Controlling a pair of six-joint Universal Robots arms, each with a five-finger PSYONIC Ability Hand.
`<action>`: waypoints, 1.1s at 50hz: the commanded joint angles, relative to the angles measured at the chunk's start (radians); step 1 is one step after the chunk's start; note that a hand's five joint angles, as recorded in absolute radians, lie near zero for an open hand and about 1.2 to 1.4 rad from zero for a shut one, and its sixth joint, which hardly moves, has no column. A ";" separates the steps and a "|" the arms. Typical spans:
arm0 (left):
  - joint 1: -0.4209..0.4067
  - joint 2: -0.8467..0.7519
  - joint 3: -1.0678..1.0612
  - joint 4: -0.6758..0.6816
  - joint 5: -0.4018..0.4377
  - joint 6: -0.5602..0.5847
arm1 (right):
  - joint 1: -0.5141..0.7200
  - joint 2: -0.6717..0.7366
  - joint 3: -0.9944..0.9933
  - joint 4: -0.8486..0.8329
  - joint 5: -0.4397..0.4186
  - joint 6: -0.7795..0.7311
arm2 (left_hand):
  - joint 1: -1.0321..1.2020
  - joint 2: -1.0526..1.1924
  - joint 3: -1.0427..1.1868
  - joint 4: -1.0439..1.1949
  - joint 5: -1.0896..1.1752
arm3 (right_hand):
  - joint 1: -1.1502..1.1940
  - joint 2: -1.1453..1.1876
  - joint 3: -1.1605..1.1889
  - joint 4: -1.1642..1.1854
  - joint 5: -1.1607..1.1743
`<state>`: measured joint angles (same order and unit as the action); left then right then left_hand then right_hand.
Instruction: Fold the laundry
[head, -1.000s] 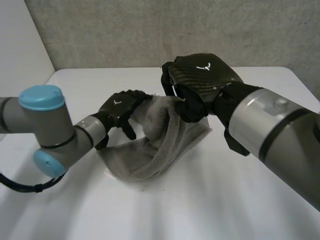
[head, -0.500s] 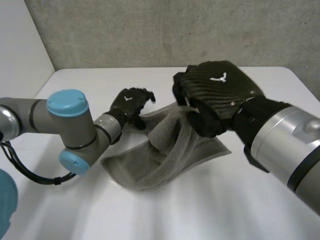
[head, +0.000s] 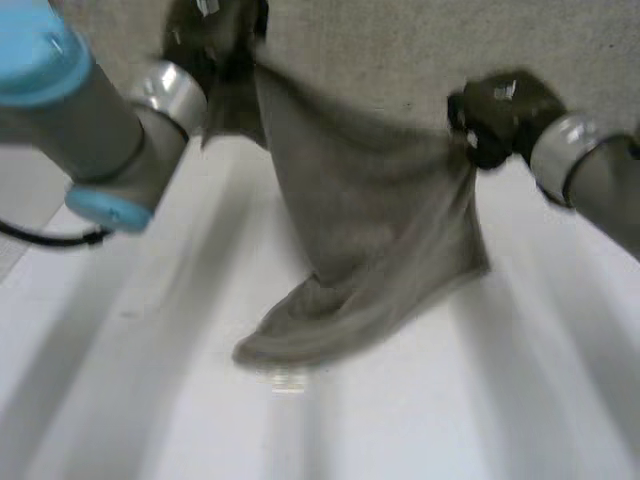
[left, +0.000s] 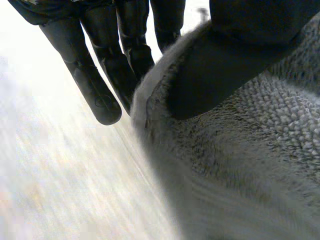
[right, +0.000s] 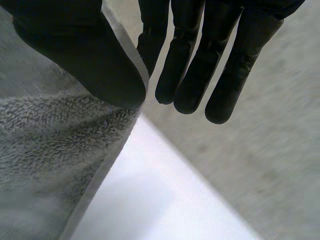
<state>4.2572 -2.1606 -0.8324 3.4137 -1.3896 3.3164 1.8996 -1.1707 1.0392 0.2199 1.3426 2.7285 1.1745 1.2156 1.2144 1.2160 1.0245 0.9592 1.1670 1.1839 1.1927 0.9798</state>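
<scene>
Pinching with the left robot hand (head: 215, 25), up at eleven o'clock in the head view: one top corner of the grey towel (head: 370, 230) clamped between thumb and fingers. Likewise with the right robot hand (head: 495, 115) at two o'clock, closed on the other top corner. Stretched between the two, well apart, top edge sagging a little. Hanging from there as a narrowing sheet, bunched lower end in the air above the white bench (head: 150, 400) towards six o'clock. Behind it all, at twelve o'clock, a rough grey wall (head: 400, 40).

Up close from the left wrist: thumb pressed flat on the looped pile just inside the hem, fingers straight behind the edge. From the right wrist: thumb holding the hem against the nearest finger, the other fingers straight beside it, white bench and grey wall beyond the fingertips. From the head view instead: the whole drape, plus the left arm (head: 90, 110) entering at ten o'clock and the right arm (head: 590, 180) at three.

Against half a second ago: then low over the bench beside a crumpled heap, now lifted and drawn wide apart. Cloth pulled up and opened out, lower end now off the surface too.
</scene>
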 joint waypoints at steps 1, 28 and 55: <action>0.000 -0.028 0.347 0.034 -0.041 0.032 | 0.012 0.078 -0.309 -0.336 0.165 0.016 | 0.222 0.181 0.182 0.180 0.197 | 0.437 0.229 0.212 0.204 0.242; 0.041 0.064 -0.633 0.001 0.190 0.312 | 0.072 -0.107 0.604 -0.421 0.084 -0.013 | 0.222 0.181 0.182 0.180 0.197 | 0.437 0.229 0.212 0.204 0.242; -0.028 0.433 -0.722 -0.281 0.110 0.312 | -0.059 -0.066 0.630 -0.310 0.044 0.408 | 0.222 0.181 0.182 0.180 0.197 | -0.675 -0.882 -0.899 -0.908 -0.870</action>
<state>4.2478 -1.8070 -1.6119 3.1637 -1.2268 3.7586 1.8878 -1.2139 1.6606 -0.0734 1.4074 2.9943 1.1801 1.2164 1.2152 1.2170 1.0334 0.3978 0.4581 0.4555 0.4556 0.2829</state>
